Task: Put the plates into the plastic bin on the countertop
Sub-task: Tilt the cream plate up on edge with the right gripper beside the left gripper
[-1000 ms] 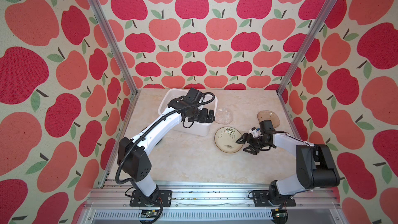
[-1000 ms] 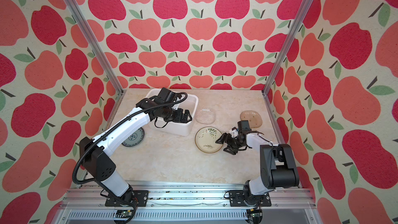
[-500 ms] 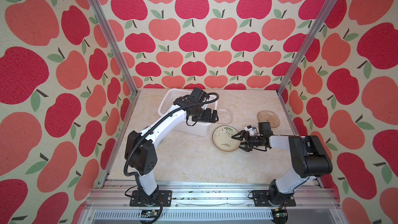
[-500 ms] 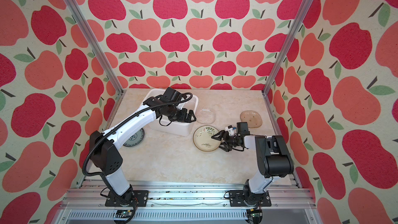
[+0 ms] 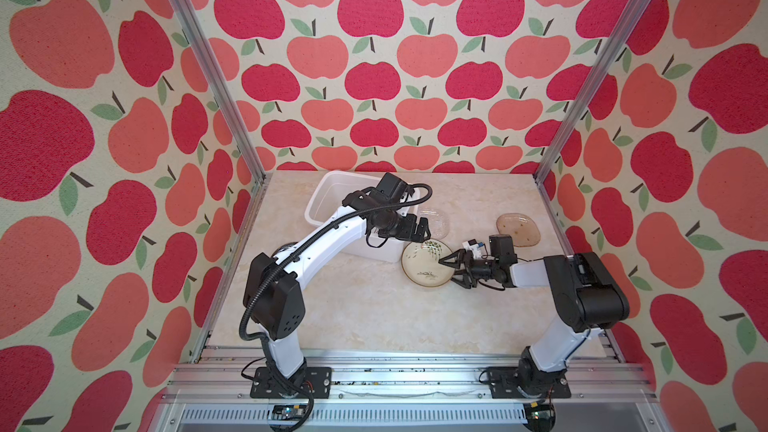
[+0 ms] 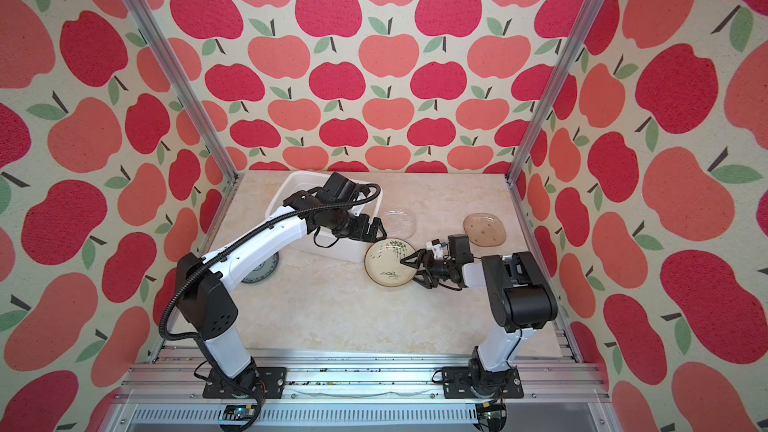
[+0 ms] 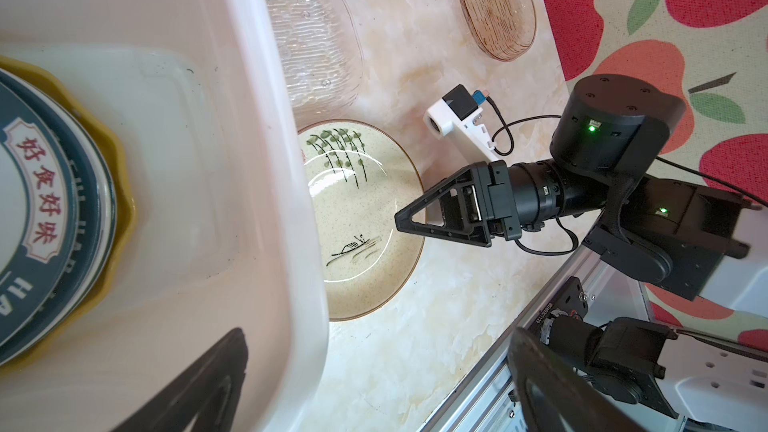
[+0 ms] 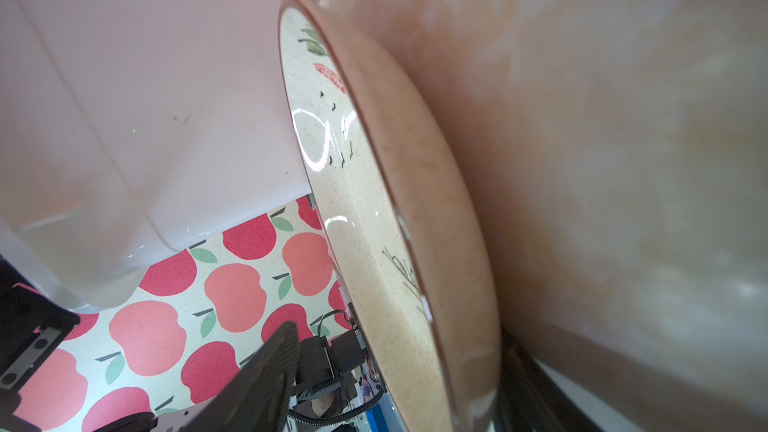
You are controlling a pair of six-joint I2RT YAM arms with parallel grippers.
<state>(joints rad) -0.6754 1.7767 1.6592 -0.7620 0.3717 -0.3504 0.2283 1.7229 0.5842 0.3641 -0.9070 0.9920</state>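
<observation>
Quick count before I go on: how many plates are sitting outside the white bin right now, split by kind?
cream leaf-painted plate: 1
clear glass plate: 1
brown glass plate: 1
dark green-rimmed plate, partly hidden under the left arm: 1
Total: 4

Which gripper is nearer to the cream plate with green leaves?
Right. The right gripper straddles the rim of the cream plate, one finger on each side. The left gripper hovers above the plastic bin at its corner, just beyond the plate's far edge.
</observation>
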